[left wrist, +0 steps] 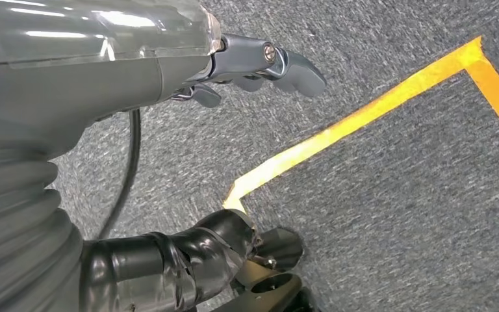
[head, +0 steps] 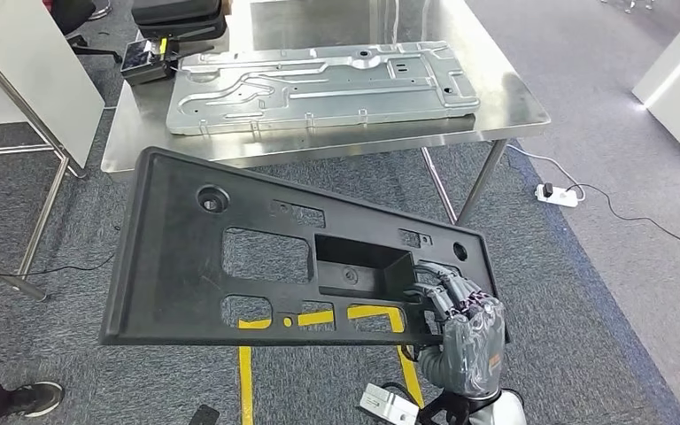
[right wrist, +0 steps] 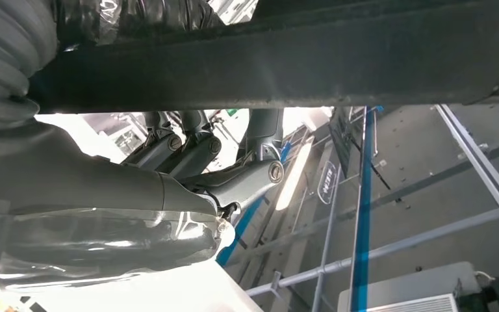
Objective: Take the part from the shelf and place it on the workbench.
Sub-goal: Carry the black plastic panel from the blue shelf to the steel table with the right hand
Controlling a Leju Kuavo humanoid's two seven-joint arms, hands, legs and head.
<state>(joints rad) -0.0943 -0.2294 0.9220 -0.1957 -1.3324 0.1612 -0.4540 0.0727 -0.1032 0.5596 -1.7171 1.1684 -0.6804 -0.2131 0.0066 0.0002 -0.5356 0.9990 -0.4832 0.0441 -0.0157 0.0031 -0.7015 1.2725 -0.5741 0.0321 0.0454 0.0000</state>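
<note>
Black plastic part (head: 257,257) held by right robot hand (head: 460,323) near steel workbench (head: 513,102).

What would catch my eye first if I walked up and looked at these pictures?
The big black plastic panel with its cut-out windows: it hangs tilted in mid-air over the carpet, gripped at its lower right corner by the robot's right hand, fingers hooked into an opening. Just beyond it stands the shiny steel workbench, already bearing a silver stamped metal plate. Yellow floor tape shows below and through the panel's openings.
</note>
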